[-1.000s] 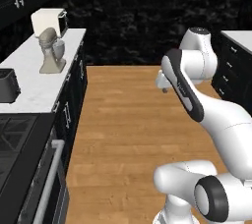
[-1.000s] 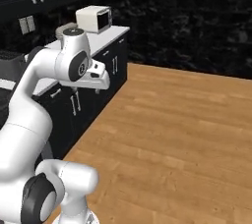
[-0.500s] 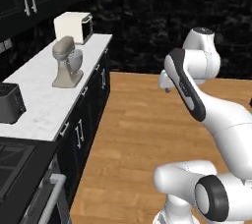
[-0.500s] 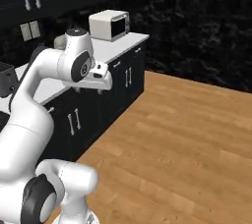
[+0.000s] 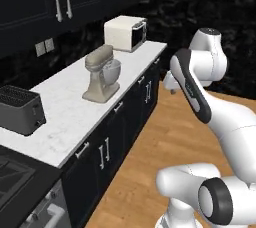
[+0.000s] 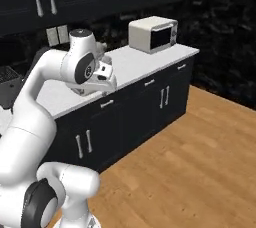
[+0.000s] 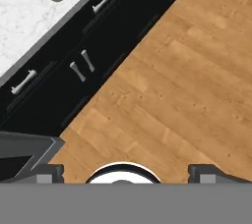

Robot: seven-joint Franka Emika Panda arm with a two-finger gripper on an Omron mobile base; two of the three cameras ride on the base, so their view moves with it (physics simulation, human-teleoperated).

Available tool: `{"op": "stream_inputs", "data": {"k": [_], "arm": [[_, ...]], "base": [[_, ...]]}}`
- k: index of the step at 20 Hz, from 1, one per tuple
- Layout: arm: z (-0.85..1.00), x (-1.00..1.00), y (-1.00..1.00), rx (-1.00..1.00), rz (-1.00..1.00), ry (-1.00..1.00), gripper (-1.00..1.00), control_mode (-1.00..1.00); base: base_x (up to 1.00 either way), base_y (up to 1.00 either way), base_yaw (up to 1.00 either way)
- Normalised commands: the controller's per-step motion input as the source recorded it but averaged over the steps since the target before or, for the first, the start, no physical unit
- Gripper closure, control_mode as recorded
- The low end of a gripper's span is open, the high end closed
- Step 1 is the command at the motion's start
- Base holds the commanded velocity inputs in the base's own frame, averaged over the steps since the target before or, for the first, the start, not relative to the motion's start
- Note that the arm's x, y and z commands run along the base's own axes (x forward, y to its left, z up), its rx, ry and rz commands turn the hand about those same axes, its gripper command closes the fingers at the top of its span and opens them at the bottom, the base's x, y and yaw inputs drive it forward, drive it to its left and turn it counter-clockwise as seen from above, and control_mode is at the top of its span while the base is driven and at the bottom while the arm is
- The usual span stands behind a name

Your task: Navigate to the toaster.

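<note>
The toaster (image 5: 20, 109) is a dark, boxy appliance with slots on top, standing at the left end of the white marble counter (image 5: 75, 117), close to the wall. My gripper (image 6: 106, 69) hangs in front of my arm above the wooden floor, out from the counter, well to the right of the toaster. In the hand view the gripper (image 7: 127, 171) looks down on wooden floor and black cabinet fronts. Its two dark fingertips (image 7: 47, 171) stand far apart with nothing between them, so it is open.
A grey-beige stand mixer (image 5: 102, 74) stands mid-counter and a cream-white oven (image 5: 125, 33) at the far end. A black stove (image 5: 15, 177) adjoins the counter at lower left. Black cabinets (image 6: 125, 127) run below, dark wall cabinets above. Wooden floor (image 6: 190, 162) spreads to the right.
The whole picture has shifted in both base views, so the camera has moved with the base. The counter now looks nearer and the toaster sits further inside the left base view. The arm's pose is unchanged.
</note>
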Motion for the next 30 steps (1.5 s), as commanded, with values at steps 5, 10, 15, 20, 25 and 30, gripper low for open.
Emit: {"op": "stream_inputs", "data": {"k": [5,10,15,20,25,30], "arm": [[0.0,0.0,0.0,0.0,0.0,0.0,-1.0,1.0],[0.0,0.0,0.0,0.0,0.0,0.0,-1.0,1.0],[0.0,0.0,0.0,0.0,0.0,0.0,-1.0,1.0],[0.0,0.0,0.0,0.0,0.0,0.0,-1.0,1.0],[0.0,0.0,0.0,0.0,0.0,0.0,-1.0,1.0],[0.0,0.0,0.0,0.0,0.0,0.0,-1.0,1.0]], "base": [[0.72,-0.15,0.75],[0.56,-0.17,0.82],[0.44,-0.25,0.81],[0.59,-0.28,0.61],[0.7,-0.11,0.44],[0.75,-0.12,0.17]]}}
